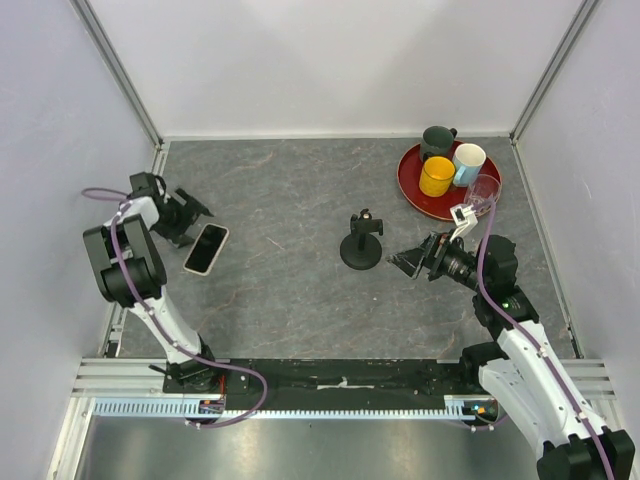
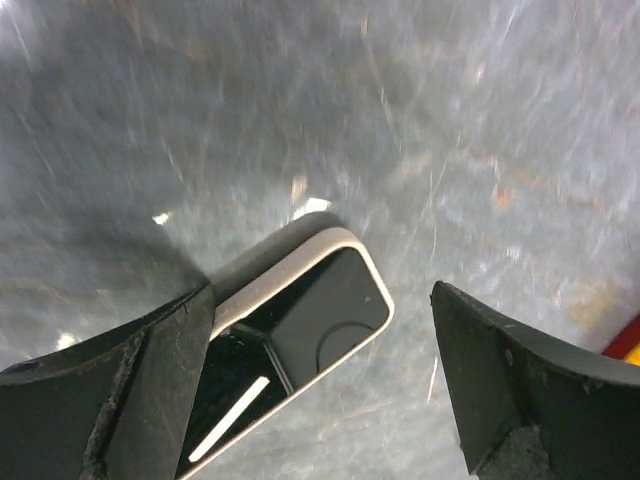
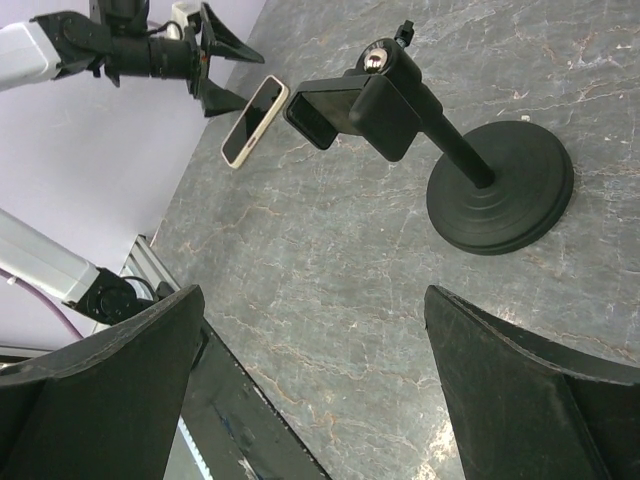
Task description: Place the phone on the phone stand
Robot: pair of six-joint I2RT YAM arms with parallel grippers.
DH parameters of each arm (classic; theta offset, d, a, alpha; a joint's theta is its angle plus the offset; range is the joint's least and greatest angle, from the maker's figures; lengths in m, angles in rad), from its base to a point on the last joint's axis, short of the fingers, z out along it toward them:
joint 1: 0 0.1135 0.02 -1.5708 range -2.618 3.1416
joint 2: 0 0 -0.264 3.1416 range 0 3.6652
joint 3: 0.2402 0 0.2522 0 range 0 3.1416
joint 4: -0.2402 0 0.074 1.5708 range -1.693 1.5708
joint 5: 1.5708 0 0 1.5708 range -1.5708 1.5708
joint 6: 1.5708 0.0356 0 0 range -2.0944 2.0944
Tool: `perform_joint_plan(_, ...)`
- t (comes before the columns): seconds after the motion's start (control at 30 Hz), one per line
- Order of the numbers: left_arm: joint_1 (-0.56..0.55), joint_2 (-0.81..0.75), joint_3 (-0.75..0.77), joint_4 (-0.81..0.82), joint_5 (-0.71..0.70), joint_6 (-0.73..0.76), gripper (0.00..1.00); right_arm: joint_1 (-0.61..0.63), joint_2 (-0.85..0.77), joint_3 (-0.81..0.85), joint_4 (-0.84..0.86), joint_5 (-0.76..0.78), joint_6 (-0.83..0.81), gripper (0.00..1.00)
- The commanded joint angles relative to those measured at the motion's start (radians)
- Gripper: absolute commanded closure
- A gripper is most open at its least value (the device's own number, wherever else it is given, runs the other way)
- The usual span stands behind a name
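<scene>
The phone [image 1: 206,249] lies flat, black screen up, in its pale case at the left of the grey table. My left gripper [image 1: 194,224] stands open just left of its far end. In the left wrist view the phone [image 2: 300,330] lies between and below the spread fingers, its near end hidden behind the left finger [image 2: 150,390]; nothing is gripped. The black phone stand [image 1: 361,245] is upright mid-table, cradle empty. My right gripper [image 1: 406,260] is open just right of it. In the right wrist view the phone stand [image 3: 455,150] sits ahead of the open right gripper [image 3: 312,293], with the phone [image 3: 255,120] beyond.
A red tray [image 1: 412,188] at the back right carries a dark green mug [image 1: 437,141], a yellow mug [image 1: 437,176] and a white mug [image 1: 468,163], with a clear glass [image 1: 484,190] at its edge. White walls close in the table's sides and back.
</scene>
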State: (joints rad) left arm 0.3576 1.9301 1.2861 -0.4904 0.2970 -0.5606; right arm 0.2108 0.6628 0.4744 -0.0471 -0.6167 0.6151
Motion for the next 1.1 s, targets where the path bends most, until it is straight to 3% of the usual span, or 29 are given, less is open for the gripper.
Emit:
perform_joint_plan(0.0,-0.026,-0.123,-0.181,0.009,0.159,-0.093,0.03,-0.005,-0.008,0.027,0.012,-0.003,-0.015,0.02)
perform_joint_plan(0.2,-0.117,-0.267,-0.350,0.018,0.222,-0.136,0.00,-0.005,0.009,0.024,0.024,-0.003,-0.011,0.02)
perform_joint_plan(0.3,-0.210,-0.333,-0.374,-0.025,0.083,-0.092,0.00,-0.005,0.006,0.026,0.024,-0.006,-0.005,0.02)
perform_joint_plan(0.33,-0.232,-0.336,-0.340,-0.066,-0.067,-0.066,0.00,-0.004,0.003,0.026,0.024,-0.008,-0.003,0.02)
perform_joint_plan(0.43,-0.266,-0.326,-0.282,-0.190,-0.258,-0.080,0.00,-0.004,0.000,0.027,0.023,-0.008,0.005,0.02)
perform_joint_plan(0.6,-0.336,-0.281,-0.199,-0.327,-0.431,-0.166,0.00,-0.005,0.008,0.035,0.020,-0.009,0.006,0.02)
perform_joint_plan(0.83,-0.387,-0.178,-0.044,-0.390,-0.421,-0.131,0.00,-0.005,0.004,0.033,0.015,-0.003,0.006,0.02)
perform_joint_plan(1.07,-0.387,-0.103,0.015,-0.413,-0.374,-0.151,0.00,-0.005,-0.005,0.044,0.004,-0.002,0.002,0.02)
